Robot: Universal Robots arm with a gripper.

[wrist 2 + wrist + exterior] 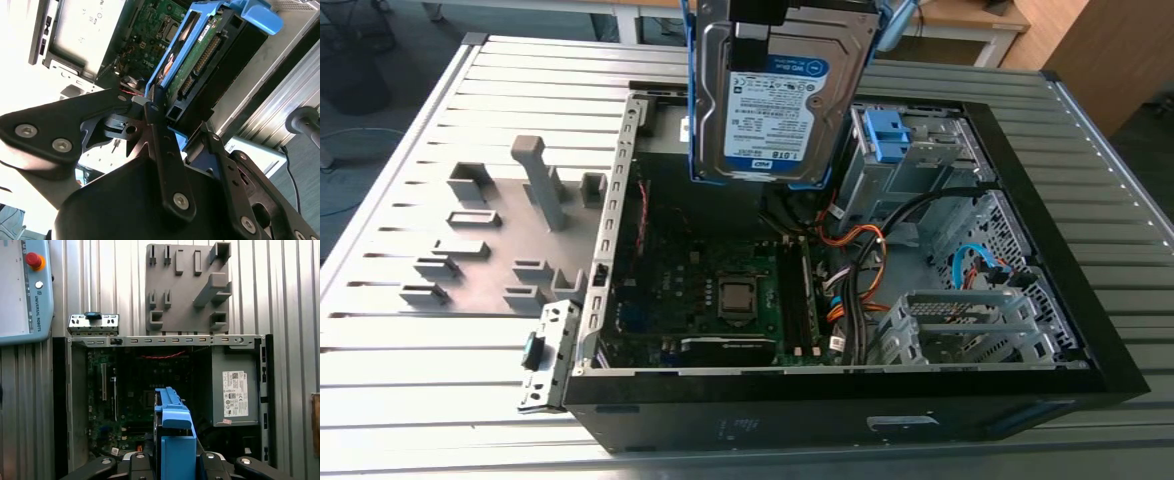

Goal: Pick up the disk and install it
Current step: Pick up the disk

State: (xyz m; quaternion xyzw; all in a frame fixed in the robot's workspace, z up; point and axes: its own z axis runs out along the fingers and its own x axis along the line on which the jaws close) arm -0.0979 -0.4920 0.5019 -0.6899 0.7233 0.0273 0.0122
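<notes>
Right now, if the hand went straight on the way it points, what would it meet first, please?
Most likely the motherboard inside the open computer case. The hand, shut on the disk, points down into the case, so the disk's leading end would touch before the hand; depth is hard to judge.

You are working in a robotics lab: an opened desktop computer case point(787, 415) lies on a ribbed aluminium table point(440, 440), with a grey fixture plate point(494, 235) at its nine o'clock in the exterior view and wooden furniture point(1107, 50) at one o'clock. The first wrist view shows a teach pendant point(22, 300) with a red emergency-stop button point(33, 260).
</notes>
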